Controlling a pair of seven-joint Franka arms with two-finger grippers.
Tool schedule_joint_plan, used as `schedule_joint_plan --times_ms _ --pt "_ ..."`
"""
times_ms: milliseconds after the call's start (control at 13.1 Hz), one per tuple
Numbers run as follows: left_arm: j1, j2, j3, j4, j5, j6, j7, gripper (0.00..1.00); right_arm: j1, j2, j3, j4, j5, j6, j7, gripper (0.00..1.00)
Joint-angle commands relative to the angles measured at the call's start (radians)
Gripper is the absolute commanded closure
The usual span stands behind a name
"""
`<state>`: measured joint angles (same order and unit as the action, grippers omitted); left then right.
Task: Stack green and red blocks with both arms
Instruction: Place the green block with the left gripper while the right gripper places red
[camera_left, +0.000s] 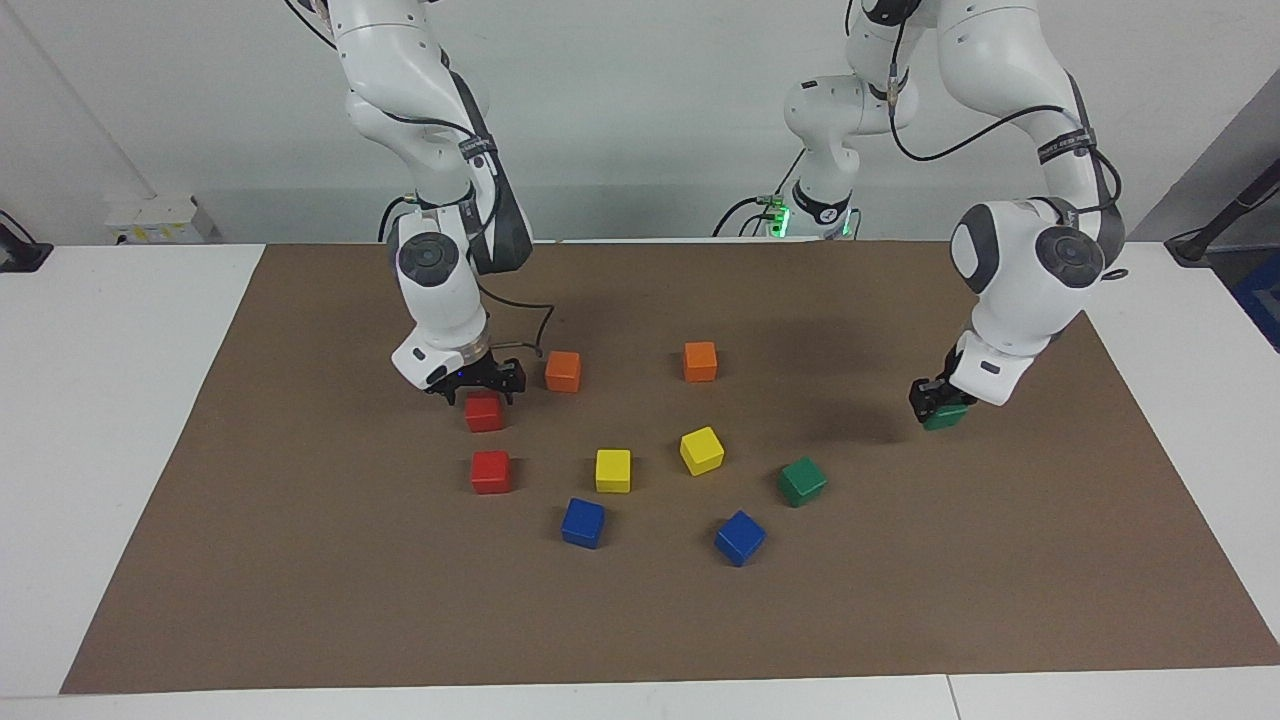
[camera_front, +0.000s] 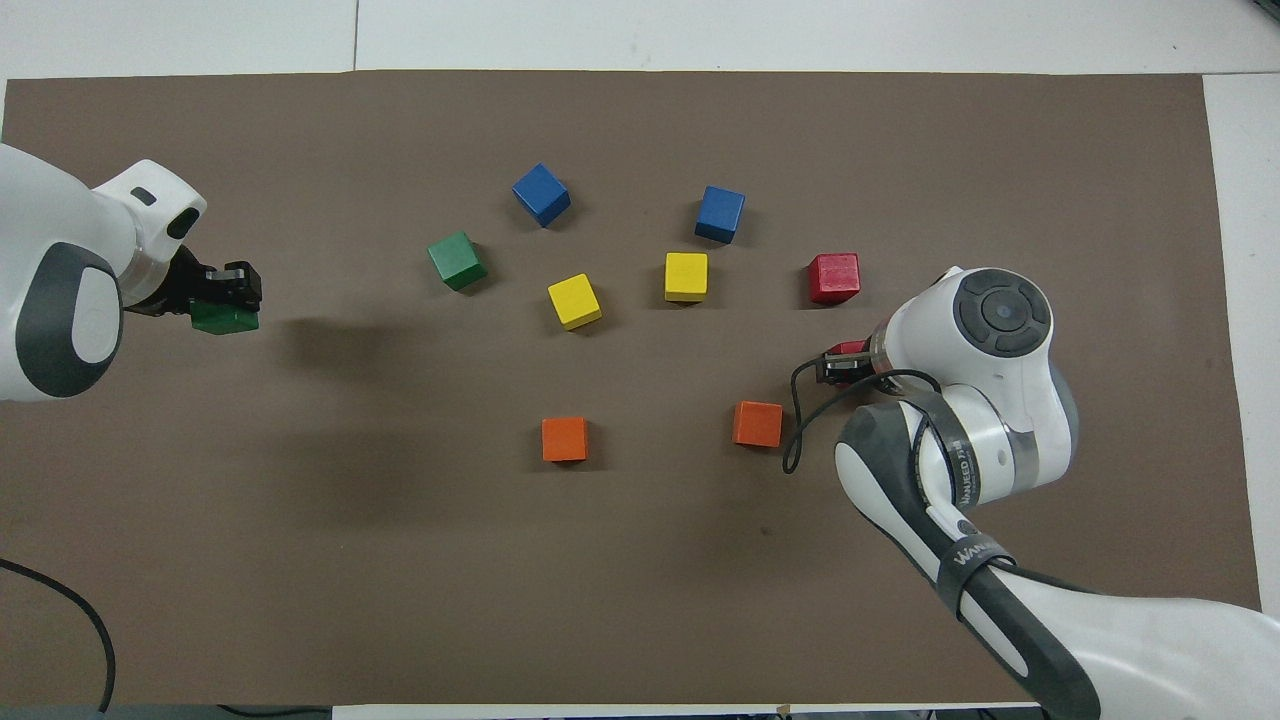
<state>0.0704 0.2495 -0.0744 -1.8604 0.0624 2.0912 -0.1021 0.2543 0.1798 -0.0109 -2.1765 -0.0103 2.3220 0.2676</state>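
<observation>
One red block (camera_left: 491, 471) lies on the brown mat (camera_left: 300, 600). My right gripper (camera_left: 478, 388) is down at a second red block (camera_left: 484, 412), which shows just under it. In the overhead view only a sliver of that block (camera_front: 848, 350) shows beside the right wrist (camera_front: 985, 330). My left gripper (camera_left: 935, 400) is shut on a green block (camera_left: 946, 415) low over the mat at the left arm's end, also in the overhead view (camera_front: 225, 316). The other green block (camera_left: 801, 481) lies on the mat between the left gripper and the middle cubes.
Two orange cubes (camera_left: 563, 371) (camera_left: 700, 361) lie nearest the robots. Two yellow cubes (camera_left: 613, 470) (camera_left: 701, 450) lie mid-mat. Two blue cubes (camera_left: 583, 522) (camera_left: 740, 537) lie farthest from the robots. White table shows around the mat.
</observation>
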Motion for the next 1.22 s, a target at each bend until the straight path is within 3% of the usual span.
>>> schedule_joint_plan --times_ms 0,229,534,915,1144 --pt "0.005 0.056 -0.012 0.021 0.02 0.045 0.01 1.0 -0.012 -0.023 0.003 -0.019 0.016 0.023 0.004 1.0" --pt "0.015 0.066 -0.012 -0.009 0.017 0.091 0.01 1.0 -0.023 -0.02 0.002 0.015 0.016 0.007 0.001 1.0" --pt "0.014 0.083 -0.012 -0.017 0.016 0.138 0.009 1.0 -0.131 -0.022 0.002 0.133 0.015 -0.085 -0.098 1.0" --pt "0.016 0.074 -0.012 -0.059 0.016 0.136 0.012 1.0 -0.309 0.013 0.003 0.155 0.013 -0.033 -0.342 1.0" --pt "0.014 0.073 -0.013 -0.068 0.014 0.133 0.018 1.0 -0.345 0.041 0.003 0.152 0.015 -0.003 -0.4 1.0"
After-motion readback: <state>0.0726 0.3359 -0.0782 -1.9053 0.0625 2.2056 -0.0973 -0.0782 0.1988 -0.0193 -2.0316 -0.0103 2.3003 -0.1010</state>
